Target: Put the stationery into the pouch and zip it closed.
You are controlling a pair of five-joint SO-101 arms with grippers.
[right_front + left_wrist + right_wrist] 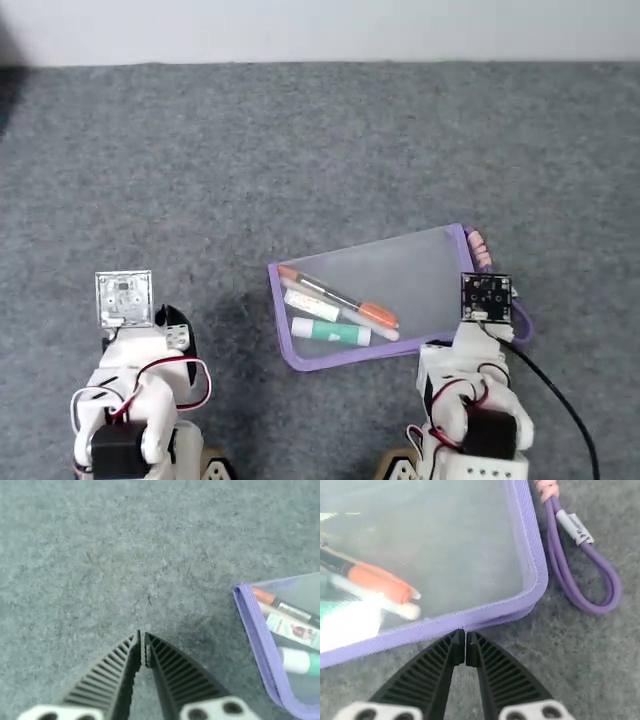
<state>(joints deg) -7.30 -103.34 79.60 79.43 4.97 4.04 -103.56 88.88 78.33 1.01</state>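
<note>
A clear pouch with purple trim [400, 268] lies on the grey carpet, right of centre. Inside it are an orange-capped pen [340, 297], a white stick [325, 310] and a white and green marker [330, 331]. A purple wrist loop [585, 575] trails from the pouch's right corner. My right gripper [465, 647] is shut and hovers just off the pouch's near edge [470, 617]. My left gripper [144, 650] is shut over bare carpet, left of the pouch's corner [239, 590]. In the high view the left arm [140, 370] and right arm [475, 390] sit at the front.
Grey carpet [250, 150] covers the table up to a pale wall at the back [320, 30]. A black cable [560, 400] runs from the right arm toward the front right.
</note>
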